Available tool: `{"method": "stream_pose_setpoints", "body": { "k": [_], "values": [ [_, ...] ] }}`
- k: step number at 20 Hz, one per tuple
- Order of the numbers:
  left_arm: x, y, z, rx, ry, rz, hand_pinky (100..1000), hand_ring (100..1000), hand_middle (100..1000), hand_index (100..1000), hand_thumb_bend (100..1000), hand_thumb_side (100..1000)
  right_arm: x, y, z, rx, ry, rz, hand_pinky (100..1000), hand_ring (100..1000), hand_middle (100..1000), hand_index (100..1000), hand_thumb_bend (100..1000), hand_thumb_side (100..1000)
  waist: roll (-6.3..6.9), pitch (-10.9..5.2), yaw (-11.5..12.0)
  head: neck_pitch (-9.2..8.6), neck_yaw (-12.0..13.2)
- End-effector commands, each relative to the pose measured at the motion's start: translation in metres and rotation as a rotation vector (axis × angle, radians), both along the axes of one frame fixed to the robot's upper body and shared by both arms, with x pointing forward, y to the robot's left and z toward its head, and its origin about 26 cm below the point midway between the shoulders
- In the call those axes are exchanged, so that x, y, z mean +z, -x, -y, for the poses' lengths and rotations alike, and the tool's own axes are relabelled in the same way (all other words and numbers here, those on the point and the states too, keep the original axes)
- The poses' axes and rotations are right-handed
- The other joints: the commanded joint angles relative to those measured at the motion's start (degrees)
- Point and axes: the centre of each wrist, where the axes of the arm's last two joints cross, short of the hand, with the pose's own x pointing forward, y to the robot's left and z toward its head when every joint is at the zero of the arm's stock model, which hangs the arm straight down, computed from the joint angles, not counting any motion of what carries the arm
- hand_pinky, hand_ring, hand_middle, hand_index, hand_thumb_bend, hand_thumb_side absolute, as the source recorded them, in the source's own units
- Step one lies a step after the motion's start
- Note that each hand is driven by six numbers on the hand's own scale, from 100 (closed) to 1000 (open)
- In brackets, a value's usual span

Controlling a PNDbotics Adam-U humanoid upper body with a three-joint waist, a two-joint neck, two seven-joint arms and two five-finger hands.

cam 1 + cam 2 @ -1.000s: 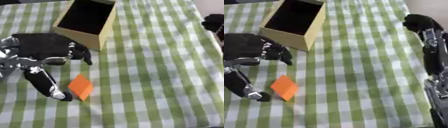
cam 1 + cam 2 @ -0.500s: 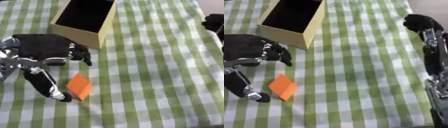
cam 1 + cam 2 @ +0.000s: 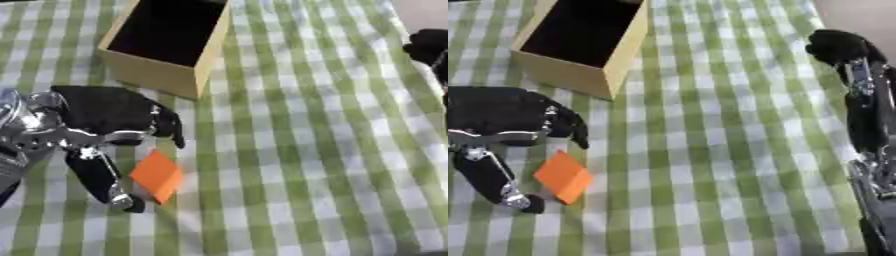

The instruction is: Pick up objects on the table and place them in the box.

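Note:
An orange block (image 3: 157,175) lies on the green-and-white checked cloth at the lower left. My left hand (image 3: 105,112) hovers over it, open. Its thumb (image 3: 105,180) reaches down just left of the block, and its fingers (image 3: 168,131) hang just above the block's top edge. Whether they touch the block is not clear. The open cardboard box (image 3: 157,75) stands behind the hand at the upper left, its inside dark. My right hand (image 3: 837,46) shows as a rounded black shape at the upper right, far from the block, with its arm running down the right edge.
The checked cloth (image 3: 289,150) covers the whole table between the two arms. My right forearm (image 3: 872,165) fills the right edge in the right eye view. The table's right edge shows at the upper right corner.
My left hand has come down and nearer, bringing its fingers closer to the orange block's top edge. The block and box have stayed in place. The right hand is unchanged.

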Motion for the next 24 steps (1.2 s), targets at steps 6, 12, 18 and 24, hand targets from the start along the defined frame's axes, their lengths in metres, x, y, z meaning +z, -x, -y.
{"method": "stream_pose_setpoints", "body": {
  "k": [6,12,18,24],
  "values": [
    [-0.013,-0.017,-0.001,0.034,-0.047,0.024,789,820,780,837,593,343,0.009,0.002,0.0,0.006,0.013,0.035,834,770,732,793,100,1000,-0.32,-1.08,-0.06,-0.64,0.33],
    [-0.02,-0.025,-0.001,0.047,-0.044,0.037,724,767,731,791,487,333,0.009,0.002,0.0,0.007,0.013,0.034,835,771,732,794,100,1000,-0.35,-1.06,-0.14,-0.62,0.32],
    [-0.019,-0.024,-0.002,0.054,-0.002,0.05,621,677,642,706,296,351,0.009,0.002,0.0,0.006,0.013,0.033,835,771,733,794,100,1000,-0.31,-1.1,-0.09,-0.53,0.21],
    [-0.006,-0.012,-0.001,0.027,0.013,0.054,653,706,684,743,377,398,0.008,0.003,0.001,0.004,0.015,0.028,836,772,733,795,100,1000,-0.22,-1.25,0.02,-0.44,0.12]
  ]
}}
